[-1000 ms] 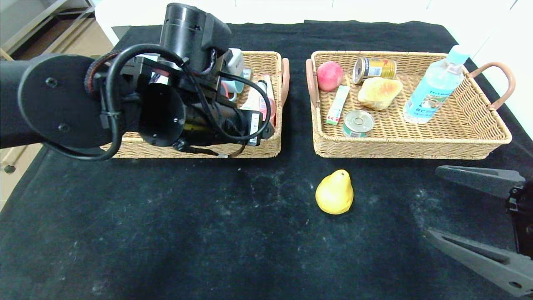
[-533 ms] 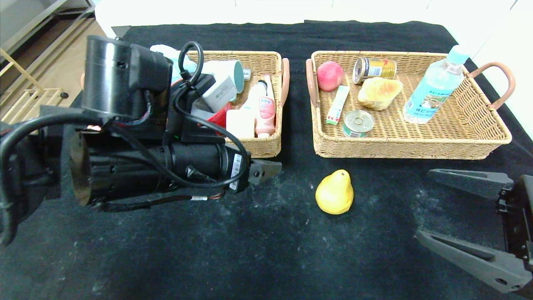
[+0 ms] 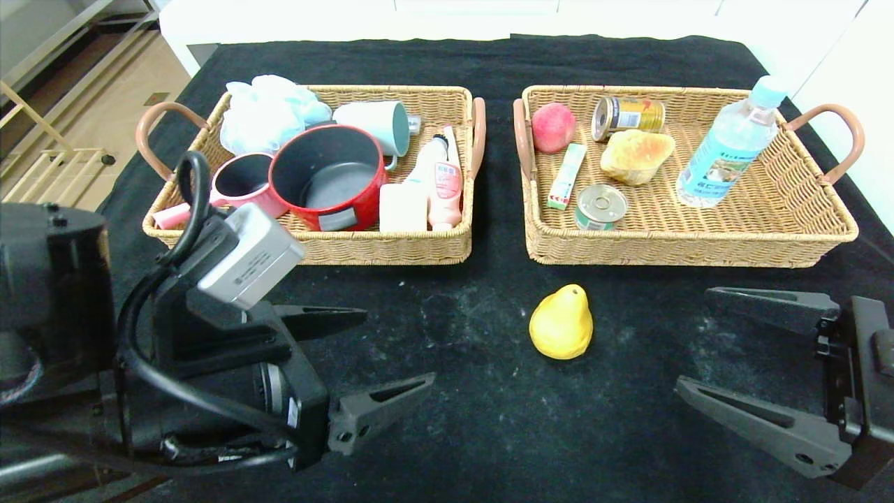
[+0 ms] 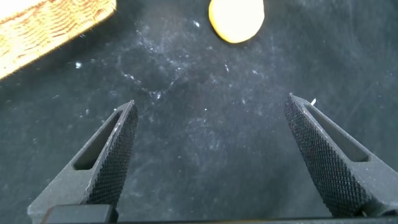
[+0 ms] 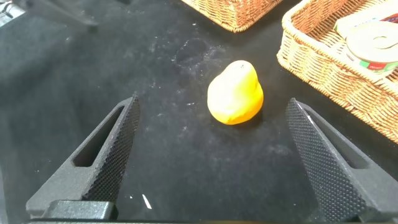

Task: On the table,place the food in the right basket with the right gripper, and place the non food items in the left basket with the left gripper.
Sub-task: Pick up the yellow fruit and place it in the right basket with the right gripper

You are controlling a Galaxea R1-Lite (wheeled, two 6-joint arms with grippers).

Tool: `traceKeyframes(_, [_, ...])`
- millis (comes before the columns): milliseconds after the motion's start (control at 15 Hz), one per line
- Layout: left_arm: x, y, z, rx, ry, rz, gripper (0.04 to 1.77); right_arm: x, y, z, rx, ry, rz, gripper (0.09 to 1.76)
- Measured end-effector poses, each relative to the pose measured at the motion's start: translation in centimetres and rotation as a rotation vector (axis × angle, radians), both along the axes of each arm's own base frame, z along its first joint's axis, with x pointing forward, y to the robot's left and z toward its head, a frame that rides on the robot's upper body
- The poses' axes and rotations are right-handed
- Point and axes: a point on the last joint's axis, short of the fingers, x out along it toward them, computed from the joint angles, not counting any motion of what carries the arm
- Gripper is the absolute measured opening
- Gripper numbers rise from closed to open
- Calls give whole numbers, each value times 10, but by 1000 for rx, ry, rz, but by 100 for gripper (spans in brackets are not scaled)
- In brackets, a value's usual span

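Since the earlier frames the left gripper [image 3: 380,360] has drawn back from over the left basket [image 3: 419,248] to the near left part of the table [image 3: 454,433]. The contents of that basket, previously hidden behind the arm, are now exposed: a red pot [image 3: 328,177], a pink cup [image 3: 244,181], a pale blue mug [image 3: 374,126] lying on its side, a white puff [image 3: 269,112], a pink bottle [image 3: 440,183] and a white block [image 3: 403,207]. The right gripper [image 3: 733,356] has edged inward from the right edge.

The pear [image 3: 561,323] lies on the bare cloth in front of the gap between the two baskets, nearer the right basket [image 3: 670,248], touching nothing.

The right basket holds a peach [image 3: 553,127], a gold can [image 3: 627,115], a bread piece [image 3: 637,156], a tin [image 3: 601,207], a green stick pack [image 3: 567,176] and a water bottle [image 3: 733,147].

The head view alone shows both baskets' contents. The right wrist view shows the pear [image 5: 235,93] ahead of the right gripper [image 5: 211,155], between the lines of its fingers but well short of them. The left wrist view catches much of the pear, cut off at the top, far beyond the left gripper [image 4: 211,152].

Both grippers are spread wide, empty, touching nothing.
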Motion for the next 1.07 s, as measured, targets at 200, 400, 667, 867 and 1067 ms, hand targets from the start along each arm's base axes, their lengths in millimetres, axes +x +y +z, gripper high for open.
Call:
traceKeyframes(200, [-3, 10, -13, -17, -48, 19, 170, 1, 3, -3, -15, 4, -20, 171])
traceKeyframes(400, [-1, 15, -15, -19, -56, 42, 171, 5, 7, 0, -20, 9, -40, 171])
traceKeyframes(667, [0, 17, -12, -23, -68, 60, 171, 1, 28, 16, -135, 100, -223, 171])
traceKeyframes(867, [-1, 18, -9, -30, -76, 63, 171, -13, 60, 40, -157, 153, -349, 171])
traceKeyframes(1067, [-3, 19, -6, -42, -83, 63, 171, -8, 95, 51, -100, 190, -483, 171])
